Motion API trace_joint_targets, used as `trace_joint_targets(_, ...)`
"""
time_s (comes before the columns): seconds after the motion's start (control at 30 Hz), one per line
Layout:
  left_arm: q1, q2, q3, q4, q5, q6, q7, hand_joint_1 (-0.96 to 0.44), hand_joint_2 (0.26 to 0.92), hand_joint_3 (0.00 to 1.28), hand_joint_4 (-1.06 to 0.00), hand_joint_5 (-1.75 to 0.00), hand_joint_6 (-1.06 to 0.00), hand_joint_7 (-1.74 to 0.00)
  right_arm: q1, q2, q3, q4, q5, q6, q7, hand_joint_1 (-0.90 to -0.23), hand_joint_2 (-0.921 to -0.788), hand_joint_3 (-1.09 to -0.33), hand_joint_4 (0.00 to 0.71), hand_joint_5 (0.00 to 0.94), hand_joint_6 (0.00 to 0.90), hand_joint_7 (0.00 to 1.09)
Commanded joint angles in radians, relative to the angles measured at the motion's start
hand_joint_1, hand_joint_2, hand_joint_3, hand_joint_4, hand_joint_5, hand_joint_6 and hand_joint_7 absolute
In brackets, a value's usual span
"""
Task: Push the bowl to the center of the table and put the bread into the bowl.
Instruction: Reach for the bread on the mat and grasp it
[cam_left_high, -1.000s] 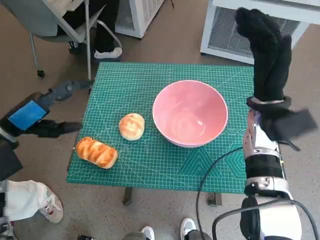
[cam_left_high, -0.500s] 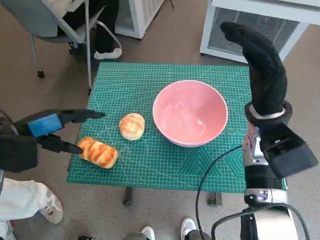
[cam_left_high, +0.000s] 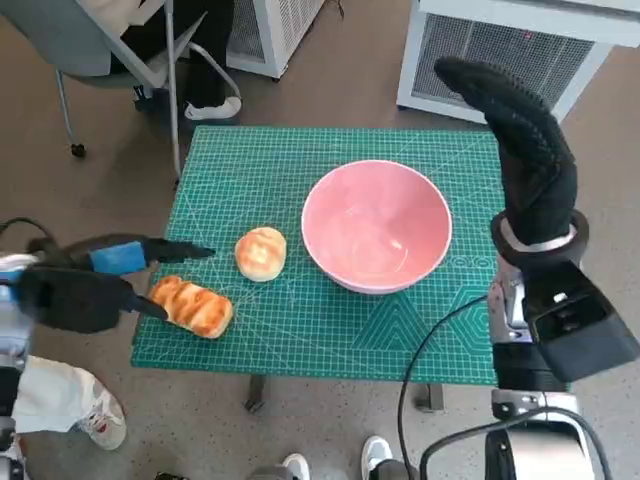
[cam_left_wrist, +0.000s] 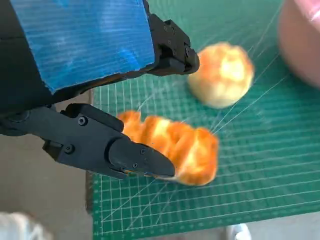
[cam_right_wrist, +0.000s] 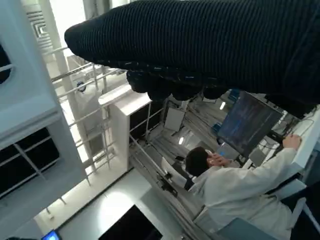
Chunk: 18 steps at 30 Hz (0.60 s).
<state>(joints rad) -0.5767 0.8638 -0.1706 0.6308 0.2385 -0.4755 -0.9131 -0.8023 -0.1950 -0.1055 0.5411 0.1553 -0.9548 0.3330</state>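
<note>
Golden long bread (cam_left_high: 192, 306) is flanked by the spread, empty left hand (cam_left_high: 85, 285); fingers (cam_left_wrist: 132, 157) should be closed across its middle. Right hand (cam_left_high: 522, 140) is held upright, empty.

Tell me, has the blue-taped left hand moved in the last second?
Yes. The left hand has come down and nearer the long bread at the green mat's edge.
</note>
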Motion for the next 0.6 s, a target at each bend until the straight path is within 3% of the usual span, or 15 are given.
trace_joint_targets(0.03, -0.036, -0.031, -0.050, 0.072, 0.051, -0.019, 0.017, -0.29, 0.797, 0.00, -0.28, 0.00, -0.37, -0.06, 0.025, -0.008, 0.005, -0.004, 0.013, 0.014, 0.013, -0.564, -0.921, -0.751, 0.264, 0.000, 0.065, 0.50)
trace_joint_targets(0.3, -0.078, -0.068, -0.122, 0.184, 0.137, -0.045, 0.066, -0.27, 0.795, 0.00, -0.37, -0.03, -0.45, -0.08, 0.031, -0.007, 0.004, -0.012, 0.017, 0.015, 0.015, -0.566, -0.921, -0.750, 0.256, 0.000, 0.052, 0.51)
trace_joint_targets(0.6, -0.086, -0.092, -0.161, 0.240, 0.184, -0.030, 0.127, -0.14, 0.835, 0.02, -0.71, -0.15, -0.68, -0.18, 0.035, -0.007, 0.000, -0.008, 0.026, 0.018, 0.017, -0.566, -0.921, -0.748, 0.258, 0.001, 0.048, 0.51)
